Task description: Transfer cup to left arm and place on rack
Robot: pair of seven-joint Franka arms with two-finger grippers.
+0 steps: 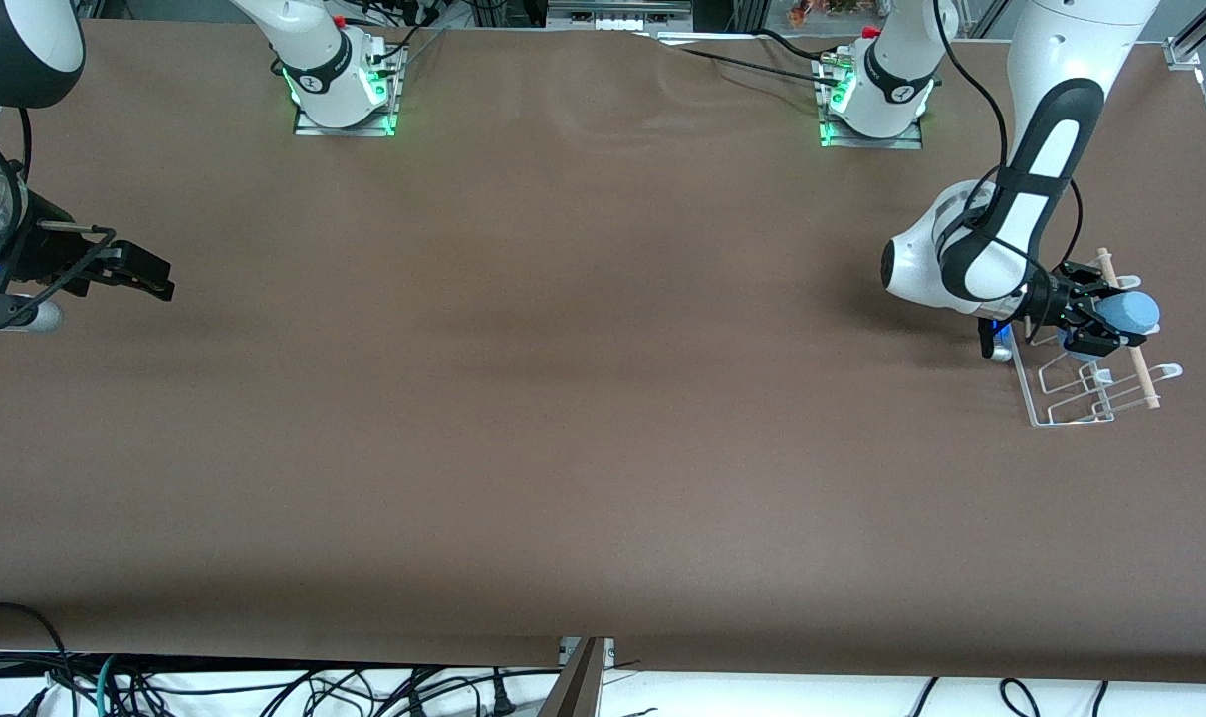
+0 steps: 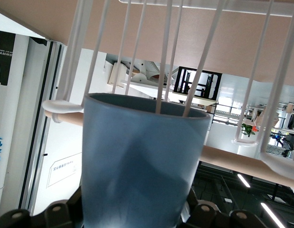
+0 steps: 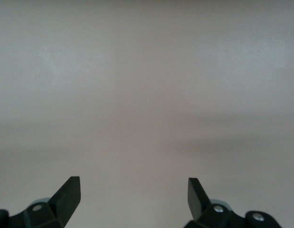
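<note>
The left end effector point(image 1: 1100, 321), clamped on the small light-blue matte cup point(image 1: 1132, 313), holds it lying sideways, mouth against the white wire rack's point(image 1: 1071, 398) loops, while the right end effector point(image 1: 149, 274) waits with fingers apart over the brown desk point(image 1: 563, 398).

A broad brown table point(image 1: 563, 398) with a matte top fills nearly the whole front view, lit evenly with soft pale sheen across its middle. Past its edge nearest the camera, black cables point(image 1: 264, 687) lie tangled on a white floor point(image 1: 812, 697). Along the edge by the robot bases stand metal frame pieces point(image 1: 617, 15) and more cables point(image 1: 403, 15).
</note>
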